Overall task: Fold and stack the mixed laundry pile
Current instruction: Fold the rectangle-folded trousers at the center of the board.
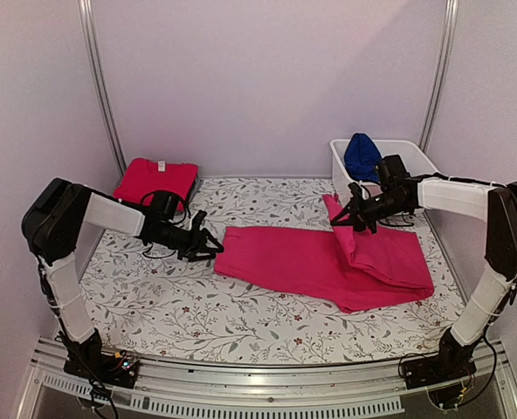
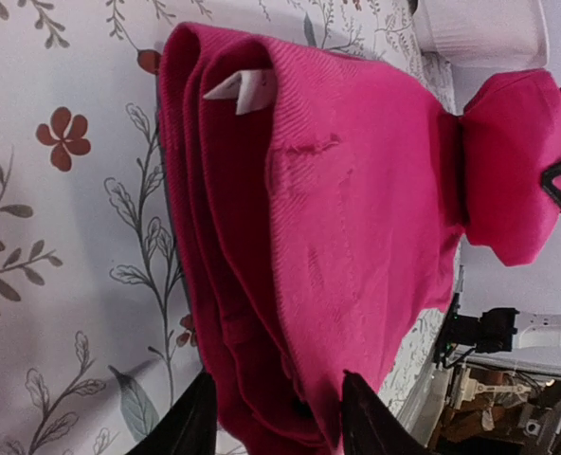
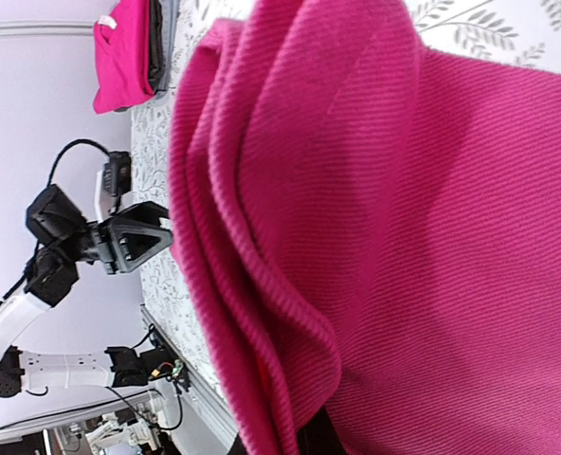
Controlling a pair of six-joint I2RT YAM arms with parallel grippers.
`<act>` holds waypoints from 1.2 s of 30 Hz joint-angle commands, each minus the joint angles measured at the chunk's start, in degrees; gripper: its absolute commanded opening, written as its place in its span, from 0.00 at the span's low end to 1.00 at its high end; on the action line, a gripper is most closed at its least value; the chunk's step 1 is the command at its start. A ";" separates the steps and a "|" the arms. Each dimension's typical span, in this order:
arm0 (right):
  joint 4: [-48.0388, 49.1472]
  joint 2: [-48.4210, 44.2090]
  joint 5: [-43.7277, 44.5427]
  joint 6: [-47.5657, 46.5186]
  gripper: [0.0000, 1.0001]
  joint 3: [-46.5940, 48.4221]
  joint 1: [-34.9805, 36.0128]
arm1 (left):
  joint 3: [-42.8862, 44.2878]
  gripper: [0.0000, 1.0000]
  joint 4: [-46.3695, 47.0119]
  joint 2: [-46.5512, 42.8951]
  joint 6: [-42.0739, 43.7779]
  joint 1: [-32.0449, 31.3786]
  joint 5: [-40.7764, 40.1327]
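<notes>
Left gripper (image 2: pixel 279 417) straddles the left hem of the magenta-pink garment (image 1: pixel 311 262), which lies part-folded on the floral cloth (image 1: pixel 241 323); I cannot tell whether it bites yet. Right gripper (image 1: pixel 353 216) pinches the opposite end, lifted. I'd catch every layer, then tension both ends evenly before folding across.

right gripper (image 1: pixel 344 220) tips: hidden in magenta garment (image 1: pixel 328 262) | blue garment (image 1: pixel 361 155): partly inside tub (image 1: pixel 407 144)

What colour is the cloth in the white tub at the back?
The garment is royal blue, clearest in the top external view.
</notes>
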 commanded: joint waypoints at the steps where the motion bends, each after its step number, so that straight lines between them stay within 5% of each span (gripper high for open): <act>1: 9.22 1.43 -4.90 10.25 0.00 3.74 4.33 | 1.09 0.40 4.42 2.49 -2.03 -0.68 2.28; 8: 18.26 9.90 -5.78 19.25 0.00 10.08 11.75 | 1.60 0.22 6.89 5.05 -3.84 -1.07 3.26; 16: 24.10 20.69 -4.34 27.15 0.00 21.39 15.91 | 1.00 0.14 8.10 6.16 -4.50 -2.64 4.39; 36: 27.70 32.48 -5.58 36.52 0.00 29.18 20.98 | 0.69 0.13 8.02 7.32 -4.93 -2.53 3.25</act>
